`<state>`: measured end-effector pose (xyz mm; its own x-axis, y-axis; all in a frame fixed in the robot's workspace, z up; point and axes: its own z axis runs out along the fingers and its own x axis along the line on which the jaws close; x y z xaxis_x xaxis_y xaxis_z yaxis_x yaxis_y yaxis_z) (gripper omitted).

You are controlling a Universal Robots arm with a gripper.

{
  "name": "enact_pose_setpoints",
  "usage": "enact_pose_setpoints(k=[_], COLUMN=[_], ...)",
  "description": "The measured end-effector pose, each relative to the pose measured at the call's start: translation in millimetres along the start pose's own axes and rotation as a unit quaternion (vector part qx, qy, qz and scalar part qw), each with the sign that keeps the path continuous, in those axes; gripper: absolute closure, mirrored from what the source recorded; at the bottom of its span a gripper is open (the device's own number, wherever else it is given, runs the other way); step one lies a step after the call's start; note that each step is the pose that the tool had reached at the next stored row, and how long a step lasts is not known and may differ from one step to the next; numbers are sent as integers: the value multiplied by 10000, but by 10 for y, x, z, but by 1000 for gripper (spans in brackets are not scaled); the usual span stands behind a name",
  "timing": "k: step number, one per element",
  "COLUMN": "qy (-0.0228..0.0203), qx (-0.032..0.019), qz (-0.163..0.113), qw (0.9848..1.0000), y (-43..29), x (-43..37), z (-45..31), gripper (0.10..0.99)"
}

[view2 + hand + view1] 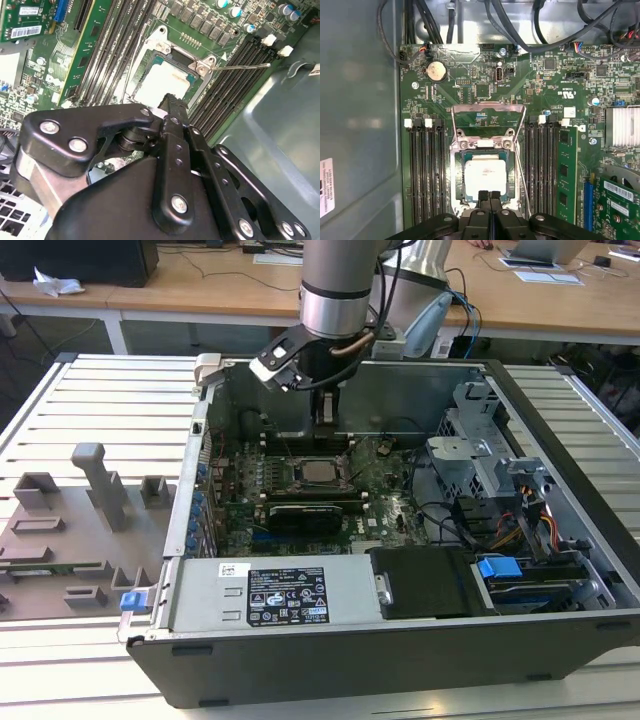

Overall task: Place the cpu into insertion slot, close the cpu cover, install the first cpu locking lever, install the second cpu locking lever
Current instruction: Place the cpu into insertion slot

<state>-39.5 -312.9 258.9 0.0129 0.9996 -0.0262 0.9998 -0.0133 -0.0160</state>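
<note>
Exterior view: the claw (325, 410) hangs in the open case (400, 652) above the chip (320, 472). Second wrist view: its fingers (174, 130) are pressed together, empty, likely for pushing, not gripping. First wrist view: the chip (485, 176) sits in the socket (460, 155), cover (488, 107) flipped back, not yet closed

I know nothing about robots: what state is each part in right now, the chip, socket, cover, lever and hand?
cpu: seated flat in the insertion slot.
insertion slot: filled, uncovered.
cpu cover: swung open, standing up.
locking lever: unlatched, sticking out free.
hand: shut, holding nothing, tip by the cpu's edge.
</note>
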Motion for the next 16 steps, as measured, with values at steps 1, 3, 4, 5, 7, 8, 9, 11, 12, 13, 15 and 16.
enact_pose_setpoints(k=[1,3,4,5,7,8,9,11,12,13,15,16], qy=[0,0,0,0,0,0,0,0,0,0,0,0], qx=[0,0,0,0,0,0,0,0,0,0,0,0], qz=[0,0,0,0,0,0,0,0,0,0,0,0], qw=[10000,10000,10000,10000,10000,10000,10000,10000,10000,10000,10000,10000], y=[0,-1,-1,-1,-2,-3,-3,-4,-4,-4,-5,-5], x=[0,-1,-2,-3,-4,-4,-5,-6,-7,-7,-8,-9], z=[-11,-47,-81,-101,-146,-166,-187,-243,-261,-279,-308,-326], gripper=[980,980,980,980,980,980,980,980,980,980,980,980])
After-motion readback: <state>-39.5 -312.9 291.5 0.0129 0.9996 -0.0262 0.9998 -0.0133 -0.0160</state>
